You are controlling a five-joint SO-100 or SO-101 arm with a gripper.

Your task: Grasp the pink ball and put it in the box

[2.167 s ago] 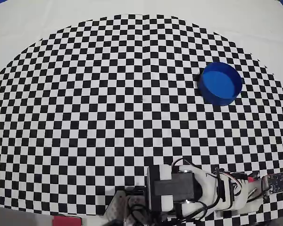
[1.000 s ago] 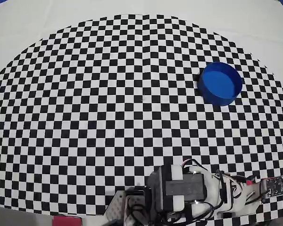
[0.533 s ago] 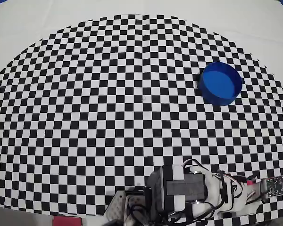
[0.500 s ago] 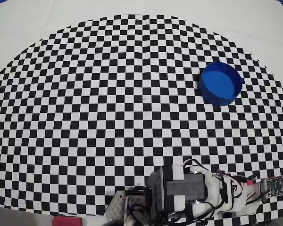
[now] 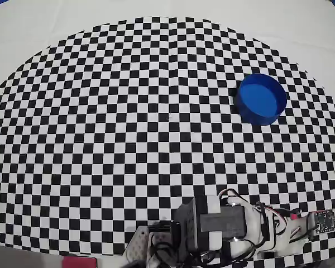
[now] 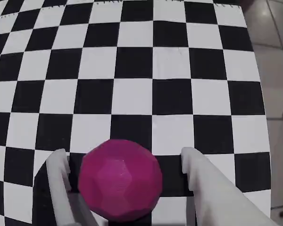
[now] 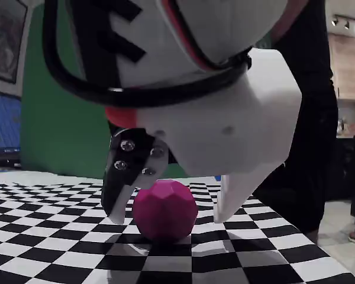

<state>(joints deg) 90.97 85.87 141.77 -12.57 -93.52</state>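
Up close in the wrist view, the pink ball (image 6: 120, 180) sits on the checkered mat (image 6: 132, 61) right between the two white fingers (image 6: 61, 179), with a small gap on each side. So the gripper (image 6: 123, 162) is spread open around it, not squeezing. The fixed view shows the same thing: the ball (image 7: 164, 210) rests on the mat with the gripper (image 7: 168, 216) straddling it. Way off in the overhead view, the blue box (image 5: 261, 99) sits far from the arm (image 5: 223, 229), toward the mat's upper right.
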